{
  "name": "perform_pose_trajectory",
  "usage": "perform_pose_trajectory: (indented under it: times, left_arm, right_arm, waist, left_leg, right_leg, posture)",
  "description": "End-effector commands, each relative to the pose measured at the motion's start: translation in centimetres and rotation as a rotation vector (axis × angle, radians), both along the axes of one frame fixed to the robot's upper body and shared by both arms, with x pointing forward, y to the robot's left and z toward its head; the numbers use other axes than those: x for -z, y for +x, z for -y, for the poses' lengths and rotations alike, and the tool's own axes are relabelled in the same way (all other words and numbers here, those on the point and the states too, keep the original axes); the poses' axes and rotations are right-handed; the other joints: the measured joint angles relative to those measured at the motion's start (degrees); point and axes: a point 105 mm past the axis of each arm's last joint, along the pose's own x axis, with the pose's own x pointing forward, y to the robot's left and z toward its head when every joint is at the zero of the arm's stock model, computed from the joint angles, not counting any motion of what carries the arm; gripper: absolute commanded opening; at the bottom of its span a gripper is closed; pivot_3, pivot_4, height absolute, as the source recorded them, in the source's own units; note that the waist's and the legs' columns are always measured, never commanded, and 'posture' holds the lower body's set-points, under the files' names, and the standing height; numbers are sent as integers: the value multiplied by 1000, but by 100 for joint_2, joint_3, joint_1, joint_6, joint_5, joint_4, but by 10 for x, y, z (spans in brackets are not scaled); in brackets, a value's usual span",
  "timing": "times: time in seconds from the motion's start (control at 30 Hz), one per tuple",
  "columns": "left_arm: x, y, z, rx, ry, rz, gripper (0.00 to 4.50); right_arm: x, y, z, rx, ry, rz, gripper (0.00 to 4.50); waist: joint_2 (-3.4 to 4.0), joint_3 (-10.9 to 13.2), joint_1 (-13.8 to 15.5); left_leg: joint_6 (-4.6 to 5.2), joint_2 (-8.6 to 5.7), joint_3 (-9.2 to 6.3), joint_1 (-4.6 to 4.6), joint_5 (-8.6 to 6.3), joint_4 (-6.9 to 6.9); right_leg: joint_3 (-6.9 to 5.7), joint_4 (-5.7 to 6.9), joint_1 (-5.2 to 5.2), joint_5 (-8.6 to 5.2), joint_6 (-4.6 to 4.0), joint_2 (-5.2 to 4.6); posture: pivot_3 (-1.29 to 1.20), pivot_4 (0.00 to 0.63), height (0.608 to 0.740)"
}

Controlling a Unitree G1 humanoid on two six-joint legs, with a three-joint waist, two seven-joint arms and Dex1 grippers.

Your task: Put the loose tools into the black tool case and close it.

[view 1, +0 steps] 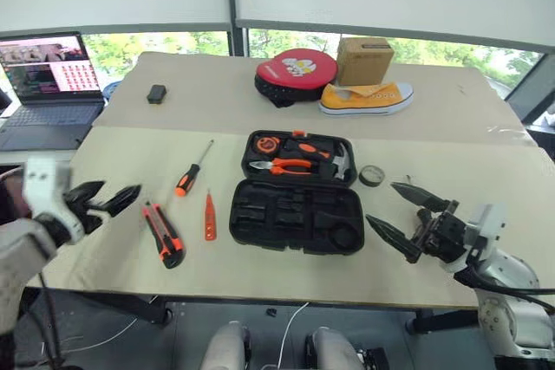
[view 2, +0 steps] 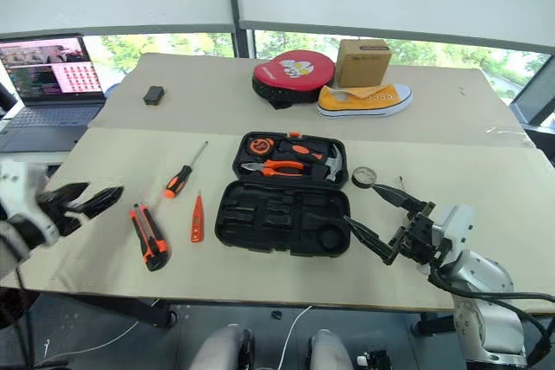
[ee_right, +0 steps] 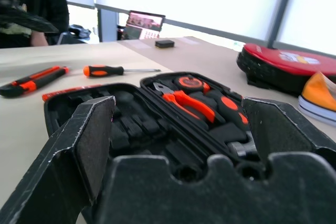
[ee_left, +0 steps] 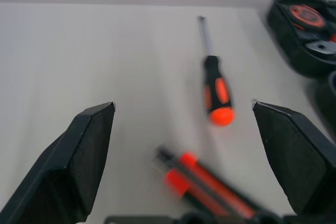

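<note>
— Black plastic clamshell tool case lies open mid-table in the head view, with orange-handled pliers in its far half. What's around it?

— At its nine o'clock, a slim orange tester pen, then an orange-and-black utility knife; at ten o'clock, an orange-and-black-handled screwdriver. A small dark tape roll sits at two o'clock.

— And the grippers?

— Left gripper hovers beyond the knife, fingers spread, holding nothing. Right gripper hangs at the case's three o'clock, also spread and empty.

— Left wrist view?

— Fingers wide apart over bare table, with the screwdriver and knife between them.

— Right wrist view?

— Fingers gape toward the open case.
</note>
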Motion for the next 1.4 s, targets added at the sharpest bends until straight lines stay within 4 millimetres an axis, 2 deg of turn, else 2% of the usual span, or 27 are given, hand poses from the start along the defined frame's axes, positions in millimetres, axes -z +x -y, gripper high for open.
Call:
perform_pose_trajectory:
  times: [0.03, 0.1, 0.2, 0.3, 0.5, 0.57, 0.7, 0.73, 0.83, 0.9, 0.97, 1.07, 1.17, 1.4]
  left_arm:
    - [14, 26, 6, -2, 38, -81, 4500]
    - [24, 42, 7, -24, 67, -118, 4500]
    - [36, 54, 22, 31, 68, -149, 4500]
    - [42, 64, 33, 55, 59, -139, 3737]
    - [36, 77, 46, 108, 51, -32, 1462]
    - [29, 79, 47, 132, 58, 28, 884]
    - [0, 80, 46, 225, 153, 227, 893]
    - [-10, 77, 52, 298, 185, 291, 893]
    - [-27, 56, 90, 645, 256, 406, 893]
    - [-19, 40, 130, 935, 325, 382, 893]
    - [-10, 32, 152, 1093, 395, 351, 893]
    - [6, 41, 172, 1165, 505, 288, 893]
    - [16, 54, 179, 1159, 583, 271, 893]
    - [23, 72, 193, 1127, 663, 297, 893]
  right_arm:
    - [-8, -2, 0, 9, -12, 49, 4484]
    - [-7, -4, 2, 17, -16, 51, 4484]
    - [-7, -6, 6, 47, -17, 59, 4484]
    - [-6, -9, 8, 63, -17, 55, 4500]
    - [-3, -14, 7, 64, -19, 44, 4500]
    - [-2, -15, 6, 61, -22, 41, 4500]
    - [-2, -19, 6, 51, -35, 35, 4500]
    - [-3, -20, 6, 49, -43, 34, 4500]
    - [-5, -22, 11, 46, -74, 30, 4500]
    - [-6, -21, 16, 38, -102, 11, 4500]
    - [-6, -21, 18, 24, -121, -5, 4500]
    - [-8, -19, 18, 12, -130, -13, 4500]
    - [-9, -18, 17, 12, -130, -12, 4500]
    - [-8, -23, 14, 25, -119, -17, 4500]
  waist:
    - [-3, 2, -43]
    - [-5, 3, -59]
    - [-4, 3, -73]
    - [-5, 3, -48]
    - [-5, 3, 16]
    - [-5, 3, 19]
    - [-7, 5, 20]
    - [-7, 5, 20]
    - [-7, 6, 19]
    - [-6, 6, 40]
    - [-6, 6, 89]
    - [-6, 6, 91]
    - [-7, 7, 29]
    - [-9, 11, 21]
  left_leg:
    - [0, -1, -1, 0, 0, 0]
    - [-1, 2, -2, -2, 0, -1]
    - [-4, 2, -3, -1, 2, -1]
    - [-5, 9, -1, -4, 2, 1]
    - [-7, 6, -1, -3, 4, 6]
    - [-7, 5, -1, -4, 4, 7]
    - [-7, 7, -2, -9, 4, 7]
    - [-7, 7, -2, -11, 4, 7]
    - [-7, 7, 0, -11, 4, 7]
    - [-7, 3, 6, -10, 4, 8]
    - [-4, -14, 14, -11, 5, 16]
    - [-1, -30, 29, -17, 5, 26]
    - [0, -30, 22, -23, 4, 28]
    - [1, -35, -13, -30, 4, 29]
  right_leg:
    - [0, 2, -1, -1, 1, 5]
    - [-1, 6, -5, -2, 1, 19]
    - [0, 10, -6, -2, 0, 27]
    - [3, 9, -7, -2, 0, 23]
    - [2, 10, -4, -2, 0, 14]
    - [2, 10, -4, -2, 0, 13]
    - [-1, 8, -6, -2, 0, 13]
    - [-1, 8, -7, -2, 0, 12]
    - [-1, 7, -6, -2, -1, 11]
    - [-1, 7, -5, -2, -1, 5]
    - [-12, 5, 3, -3, 2, -6]
    - [-10, 6, 5, -4, 4, -3]
    - [-7, 8, -2, -6, 8, 7]
    - [-10, 9, -5, -8, 16, 4]
  posture:
    - [0, 150, 740]
    - [0, 150, 740]
    - [0, 150, 740]
    - [0, 150, 740]
    - [0, 150, 740]
    - [0, 150, 740]
    - [0, 150, 740]
    - [0, 150, 740]
    - [0, 150, 740]
    - [0, 150, 740]
    - [0, 150, 740]
    - [0, 150, 740]
    - [0, 150, 740]
    - [0, 150, 740]
